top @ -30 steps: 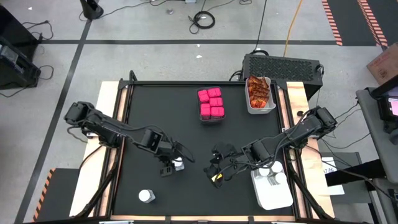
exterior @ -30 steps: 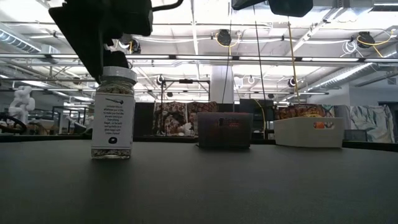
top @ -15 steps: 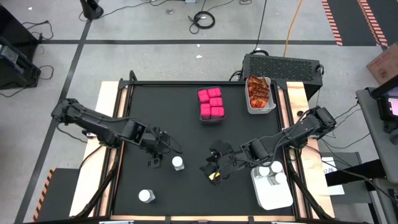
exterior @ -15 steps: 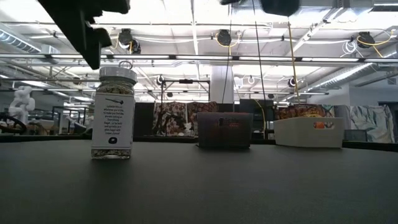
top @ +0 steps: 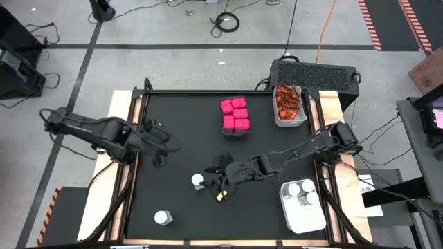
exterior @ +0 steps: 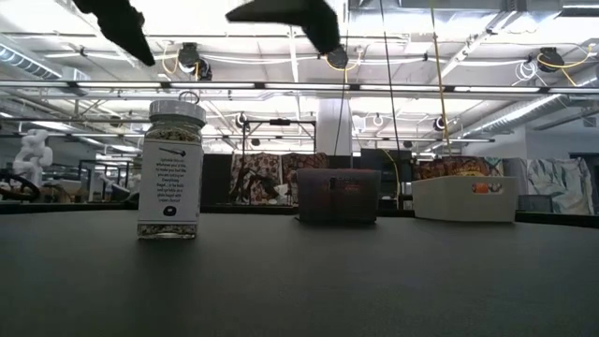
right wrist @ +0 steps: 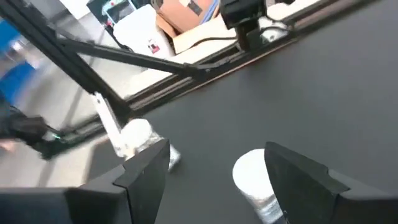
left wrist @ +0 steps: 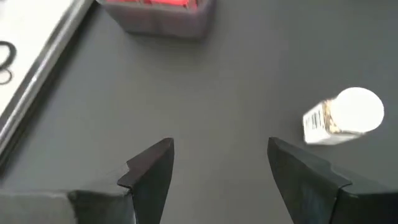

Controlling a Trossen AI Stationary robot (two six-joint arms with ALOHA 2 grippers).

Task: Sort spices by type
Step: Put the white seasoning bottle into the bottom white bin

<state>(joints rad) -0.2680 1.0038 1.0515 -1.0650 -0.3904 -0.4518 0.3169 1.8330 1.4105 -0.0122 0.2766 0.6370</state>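
A small clear jar with a white lid stands upright on the black table; the low view shows its label. My right gripper is open just to the jar's right, with the lid close ahead of its fingers. My left gripper is open near the table's left side, away from the jar. A second jar stands near the near edge. Pink packs fill a bin and orange-red sachets fill another.
A white bin at the table's near right holds three more white-lidded jars. The pink bin sits far centre and the sachet bin at the far right. A dark box stands beyond the far edge. Bare black table lies between the arms.
My left gripper has drawn back from above the jar's lid toward the table's left and far side, leaving the jar standing where it was. My right gripper has travelled toward the table's left, from beside the white bin to just right of that jar.
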